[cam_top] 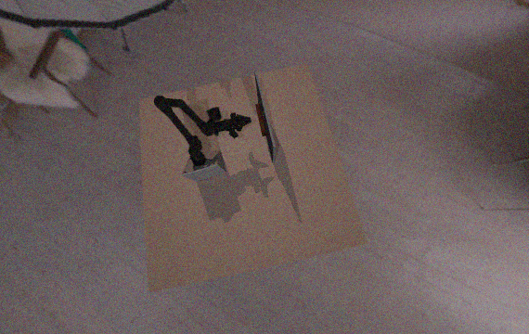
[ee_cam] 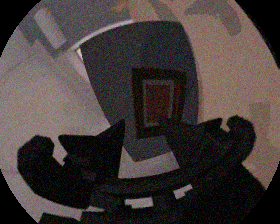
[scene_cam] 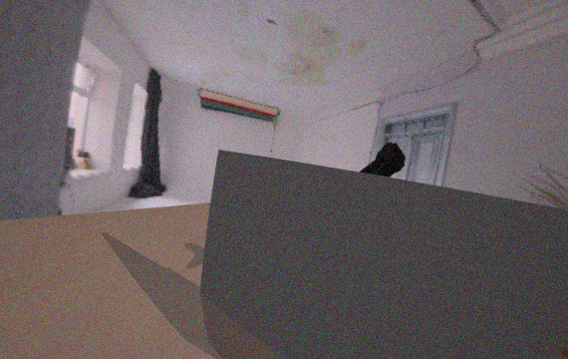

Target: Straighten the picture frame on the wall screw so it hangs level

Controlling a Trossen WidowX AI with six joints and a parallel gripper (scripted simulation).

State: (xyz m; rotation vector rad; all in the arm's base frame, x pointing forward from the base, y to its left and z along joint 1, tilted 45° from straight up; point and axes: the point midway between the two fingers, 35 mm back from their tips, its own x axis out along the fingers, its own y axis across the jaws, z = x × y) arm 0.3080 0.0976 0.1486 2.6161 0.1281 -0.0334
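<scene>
The picture frame [cam_top: 262, 120] [ee_cam: 138, 100] has a dark brown border, a grey inner band and a reddish centre. It hangs on the dark wall panel [cam_top: 272, 147] [scene_cam: 389, 259] [ee_cam: 108, 65]. In the wrist view its sides do not run parallel to the panel's edges, but the lens bends lines, and which side is higher I cannot tell. My gripper [cam_top: 250, 120] [ee_cam: 141, 120] is open and empty. It is in front of the frame with a small gap, its right fingertip showing over the frame's lower part in the wrist view. The screw and the notched strip are hidden.
The wall panel stands upright on the wooden table top [cam_top: 246, 241] [scene_cam: 40, 284]. The arm's base [cam_top: 206, 172] is on the picture side of the panel. In the exterior view the panel hides the picture and the gripper; only a dark arm part [scene_cam: 389, 159] shows above its top edge.
</scene>
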